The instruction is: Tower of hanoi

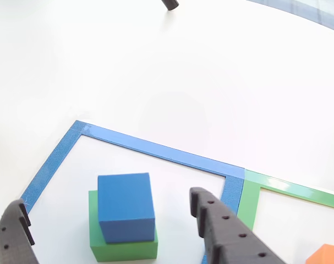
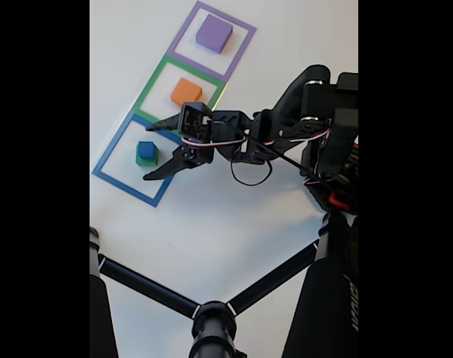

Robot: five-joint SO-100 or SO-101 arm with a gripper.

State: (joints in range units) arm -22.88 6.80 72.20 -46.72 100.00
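The gripper (image 1: 109,223) stands with its jaws spread wide and nothing between them; in the other view one dark finger (image 1: 14,234) rises at the lower left edge and the other (image 1: 222,228) at lower centre, with the stack lying between and beyond the two tips. In the fixed view the gripper (image 2: 153,149) reaches from the right towards the stack, its tips parted above and below it, near but not touching as far as can be judged. The blue cube (image 1: 125,206) sits on the green block (image 1: 122,247), set slightly askew so that the green edges show at left and front; both lie inside the blue outline (image 1: 155,147). Next outward, the orange block (image 2: 186,91) lies alone in the green outline (image 2: 153,84); its corner shows at the lower right of the other view (image 1: 326,254). Farthest, the purple block (image 2: 214,33) lies alone in the purple outline (image 2: 180,33). The arm (image 2: 286,127) extends from its base at the right over a white table (image 2: 211,224); a black tripod (image 2: 211,317) crosses the foreground.

Progress, as judged: the two smallest pieces form one stack; orange and purple are each single, one per outline. No full tower of four stands anywhere, so most moves appear to remain; the open jaws about the cube suggest either a pick about to begin or a release just made, which cannot be told.
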